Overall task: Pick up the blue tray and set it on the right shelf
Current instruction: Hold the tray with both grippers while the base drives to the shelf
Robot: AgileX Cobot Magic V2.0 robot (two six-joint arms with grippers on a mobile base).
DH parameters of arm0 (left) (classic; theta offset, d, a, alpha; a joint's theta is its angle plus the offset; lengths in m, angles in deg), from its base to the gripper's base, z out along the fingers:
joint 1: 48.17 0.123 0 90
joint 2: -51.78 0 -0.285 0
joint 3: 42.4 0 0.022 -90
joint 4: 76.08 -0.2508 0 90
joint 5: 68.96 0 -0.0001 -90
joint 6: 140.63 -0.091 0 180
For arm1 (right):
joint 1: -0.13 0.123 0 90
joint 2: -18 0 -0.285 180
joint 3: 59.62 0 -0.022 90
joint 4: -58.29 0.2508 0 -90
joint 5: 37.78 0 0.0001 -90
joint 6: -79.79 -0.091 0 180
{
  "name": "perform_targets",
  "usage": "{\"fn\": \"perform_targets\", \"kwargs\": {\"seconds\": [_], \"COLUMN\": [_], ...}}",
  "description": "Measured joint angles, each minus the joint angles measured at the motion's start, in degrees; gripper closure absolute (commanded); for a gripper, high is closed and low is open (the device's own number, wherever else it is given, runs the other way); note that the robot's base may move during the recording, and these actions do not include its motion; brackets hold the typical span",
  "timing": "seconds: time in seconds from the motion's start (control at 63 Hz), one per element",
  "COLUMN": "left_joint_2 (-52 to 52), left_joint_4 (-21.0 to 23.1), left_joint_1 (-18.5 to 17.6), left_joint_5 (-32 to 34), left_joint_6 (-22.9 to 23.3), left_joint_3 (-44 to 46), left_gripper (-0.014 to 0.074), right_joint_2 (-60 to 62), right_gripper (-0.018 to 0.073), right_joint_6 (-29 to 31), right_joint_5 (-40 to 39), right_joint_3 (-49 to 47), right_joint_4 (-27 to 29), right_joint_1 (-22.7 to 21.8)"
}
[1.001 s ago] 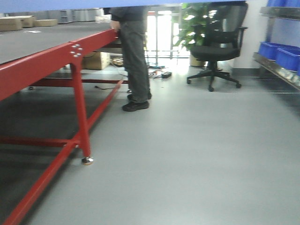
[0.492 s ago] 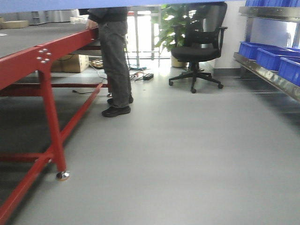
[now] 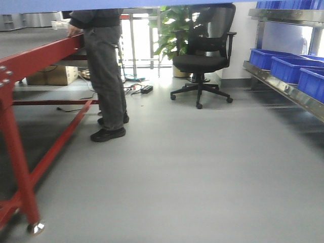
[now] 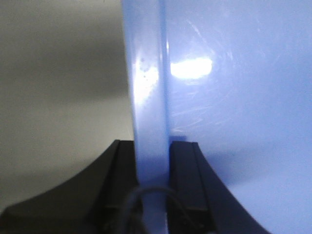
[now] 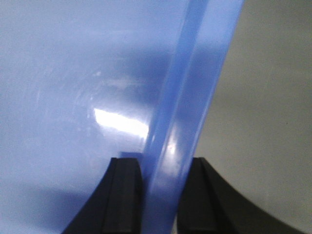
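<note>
Two tools on one tray here. The left tool (image 4: 153,153) has its black fingers (image 4: 122,168) pinched on the flared rim of the blue tray (image 4: 234,97), one pad on each side of the lip with no gap showing. The right tool (image 5: 161,170) does the same on the opposite rim, its matte black fingers (image 5: 124,187) squeezed against the plastic.

Up close the tray is glossy light-blue plastic, smooth, with fine scuffs and a bright light glare on its flat face. The rim reads as a thicker, rounded, slightly translucent band. Grey floor is blurred behind it in both wrist views.

From the front camera the tray is held up in the air. You only see its edge, as a pale blue strip (image 3: 101,4) running along the very top of the frame, near the camera.

The right shelf (image 3: 283,87) sits on the right, shiny stainless steel with a reflective front lip. Deep, darker blue storage bins (image 3: 288,68) are lined up on it. The tray isn't on it.

On the left is the counter (image 3: 35,54), with a red-painted metal frame and a dark top. A person (image 3: 106,76) in grey trousers and black shoes stands against it. A cardboard box (image 3: 50,76) sits underneath, further back.

At the far end there's a black mesh office chair (image 3: 200,55) and a leafy plant (image 3: 174,30). The floor (image 3: 192,172) is smooth pale grey.
</note>
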Motion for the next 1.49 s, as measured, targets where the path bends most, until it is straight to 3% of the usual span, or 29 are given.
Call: {"fn": "perform_targets", "kwargs": {"seconds": [1.493], "left_joint_2": [0.0], "left_joint_4": [1.94], "left_joint_1": [0.0], "left_joint_5": [-0.21], "left_joint_6": [0.09], "left_joint_3": [0.0], "left_gripper": [0.0645], "right_joint_2": [0.0], "right_gripper": [0.0503], "right_joint_6": [0.0], "right_joint_5": [0.15], "right_joint_3": [0.0], "right_joint_4": [-0.68], "right_joint_1": [0.0]}}
